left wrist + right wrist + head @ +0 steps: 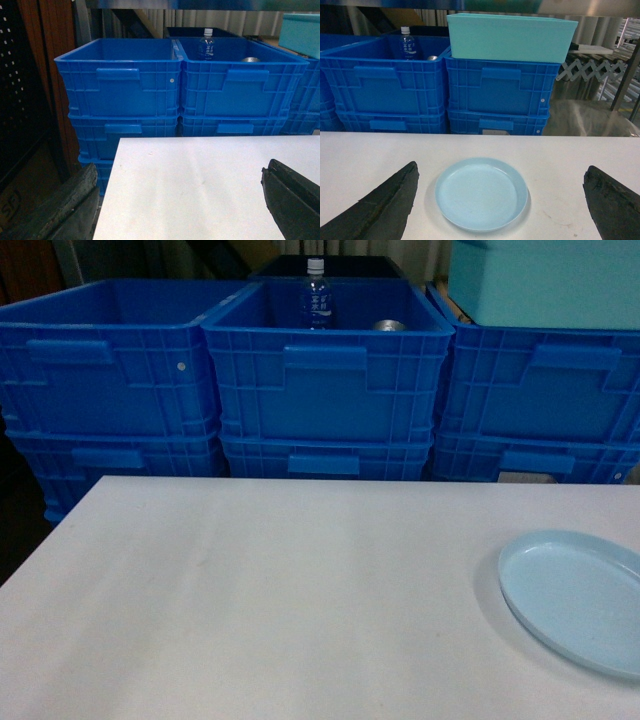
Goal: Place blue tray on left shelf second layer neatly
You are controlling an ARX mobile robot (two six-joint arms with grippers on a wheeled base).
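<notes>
Nothing is done yet: the blue tray [481, 194] lies untouched on the white table [280, 600] at my front right, between the spread fingers of my empty right gripper [502, 200], my left gripper [180, 200] likewise wide and empty.

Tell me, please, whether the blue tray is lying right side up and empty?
Yes: the blue tray lies flat on the white table, hollow side up, with nothing inside it.

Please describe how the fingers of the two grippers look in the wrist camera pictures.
The left gripper and the right gripper both have thick black fingers with a rough, matte surface that taper toward the tips. No cables, markings or other arm parts are visible.
</notes>
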